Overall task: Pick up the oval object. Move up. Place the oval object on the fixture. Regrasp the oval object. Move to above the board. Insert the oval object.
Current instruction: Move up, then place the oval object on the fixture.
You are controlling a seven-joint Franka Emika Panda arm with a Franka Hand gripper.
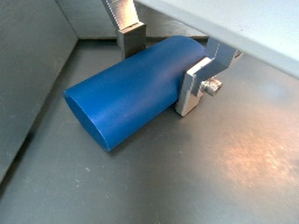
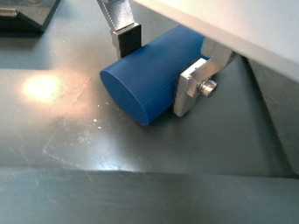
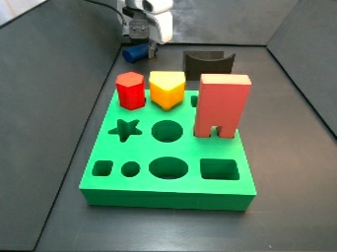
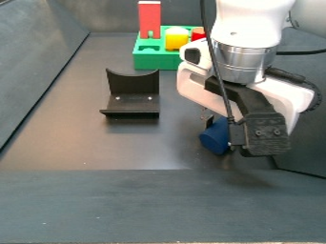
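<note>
No brand, label or writing is readable in any view. Down on the dark floor, the gripper (image 1: pixel 167 63) has its two silver fingers on either side of the oval object (image 1: pixel 128 90), a blue peg lying on its side. In both wrist views the dark pad of one finger (image 2: pixel 125 39) sits against the peg's upper flank and the other finger (image 2: pixel 195 85) presses the opposite side, so the jaws are closed onto the peg. Its rounded end face points away from the gripper, out past the fingertips. In a side view the gripper (image 4: pixel 232 143) is low, the peg (image 4: pixel 214 137) showing blue beneath the arm's white body, near the floor. The fixture (image 4: pixel 130 92) stands well apart, nearer the board (image 4: pixel 159 53). In a side view the board (image 3: pixel 112 175) carries a red peg (image 3: pixel 130 90), a yellow peg (image 3: pixel 166 89) and a pink block (image 3: pixel 224 104), with the fixture (image 3: pixel 207 65) behind it and the gripper (image 3: pixel 140 42) beyond, near the back wall.
</note>
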